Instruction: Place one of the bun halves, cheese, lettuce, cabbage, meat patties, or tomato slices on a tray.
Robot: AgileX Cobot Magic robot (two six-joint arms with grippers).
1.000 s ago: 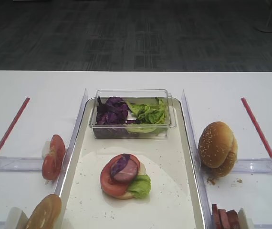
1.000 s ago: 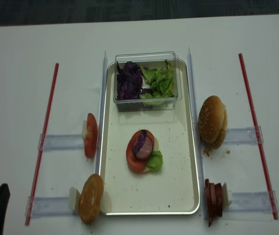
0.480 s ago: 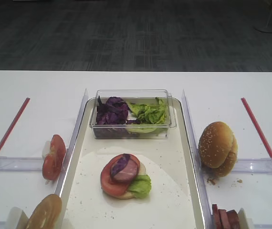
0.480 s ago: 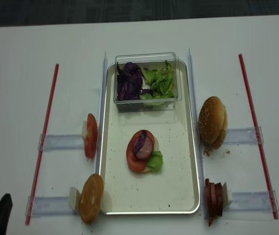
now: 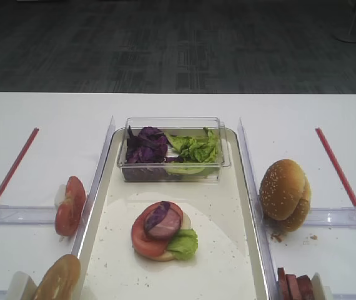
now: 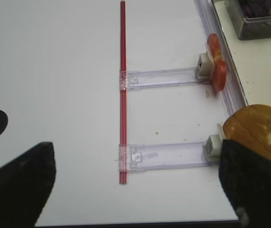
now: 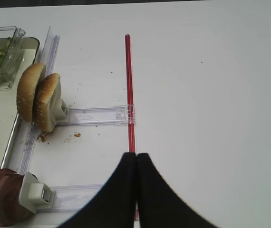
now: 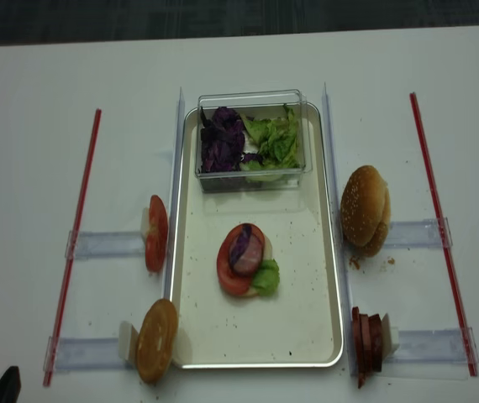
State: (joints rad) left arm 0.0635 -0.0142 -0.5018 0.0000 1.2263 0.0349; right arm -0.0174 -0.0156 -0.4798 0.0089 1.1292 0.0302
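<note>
The cream tray (image 8: pixel 334 277) lies at the table's middle. At its centre sits a stack: a tomato slice (image 5: pixel 142 240), a meat patty (image 5: pixel 168 225), a purple cabbage scrap (image 5: pixel 157 215) on top and lettuce (image 5: pixel 184 244) at the side. Sesame bun halves (image 5: pixel 284 195) stand right of the tray, and another bun half (image 8: pixel 156 338) stands at the lower left. My left gripper (image 6: pixel 138 185) is open over bare table, left of that bun half (image 6: pixel 261 133). My right gripper (image 7: pixel 136 156) is part open and empty, above the red strip, right of the bun halves (image 7: pixel 33 95). Cheese is not clearly distinguishable.
A clear box (image 5: pixel 172 150) of purple cabbage and lettuce sits at the tray's far end. Spare tomato slices (image 8: pixel 156 232) stand left of the tray and meat patties (image 8: pixel 368 340) at the lower right, on clear plastic holders. Red strips (image 8: pixel 76 243) (image 8: pixel 439 227) run along both sides.
The dark tip of my left gripper has slid down toward the bottom-left corner of the overhead view. The food and the tray have not moved.
</note>
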